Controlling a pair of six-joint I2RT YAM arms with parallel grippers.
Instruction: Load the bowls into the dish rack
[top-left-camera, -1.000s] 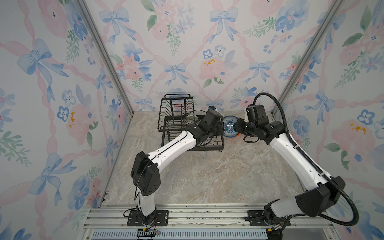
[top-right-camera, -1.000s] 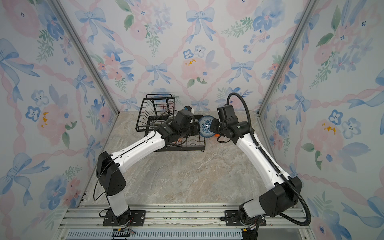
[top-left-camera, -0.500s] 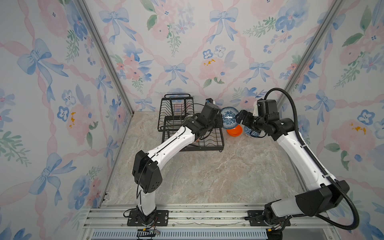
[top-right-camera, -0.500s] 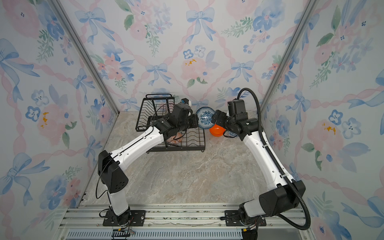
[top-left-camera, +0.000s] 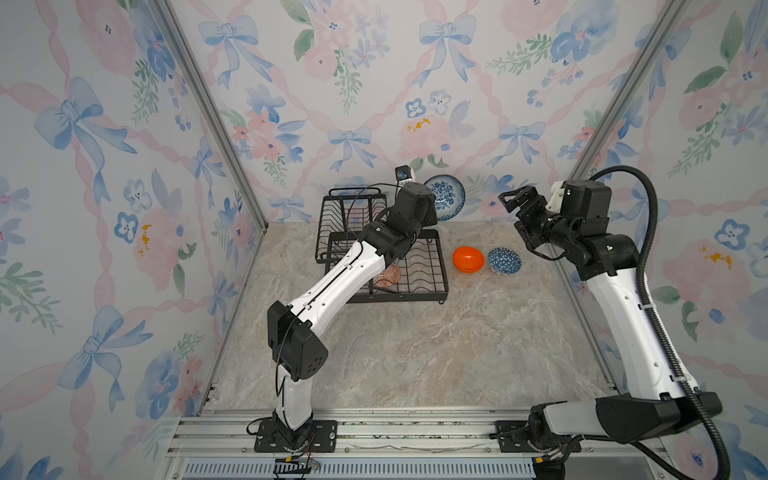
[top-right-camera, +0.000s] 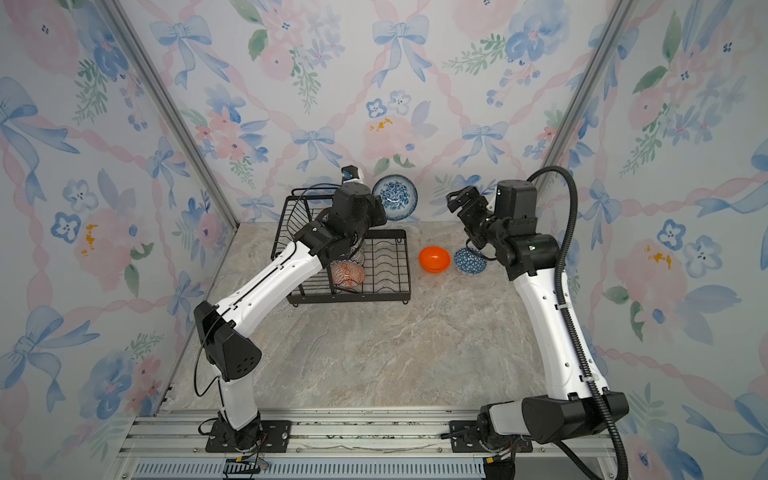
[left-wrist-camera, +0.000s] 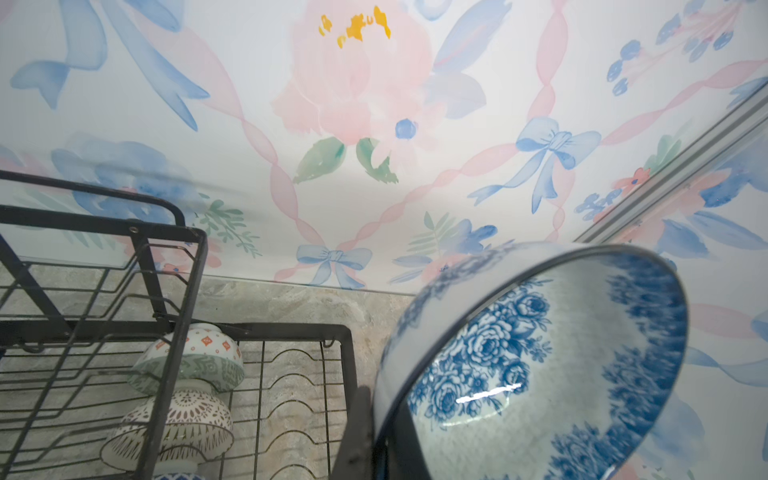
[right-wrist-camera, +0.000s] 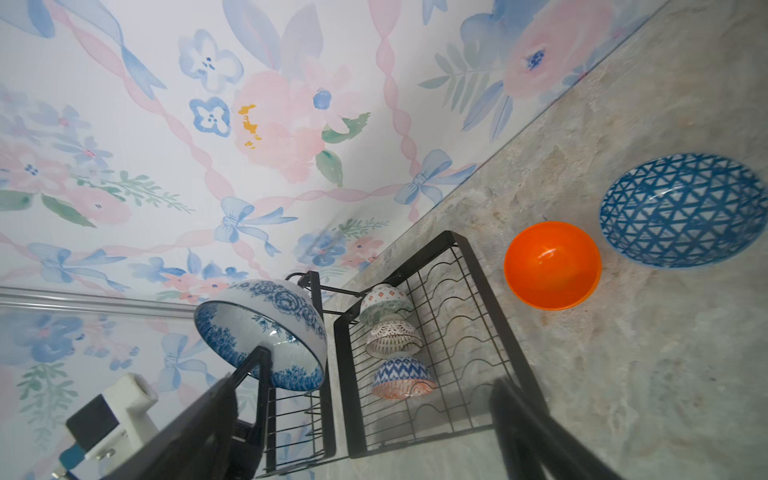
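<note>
Three patterned bowls are sitting in the lower tray of the dish rack: roughly half done, by my judgement. The left end effector is clamping the rim of the floral bowl, raised near the rack's far right side. The orange bowl and blue geometric bowl are waiting on the surface. The right end effector is hovering apart, empty. The left arm is hiding most racked bowls in both top views; the right wrist view is showing all three.
</note>
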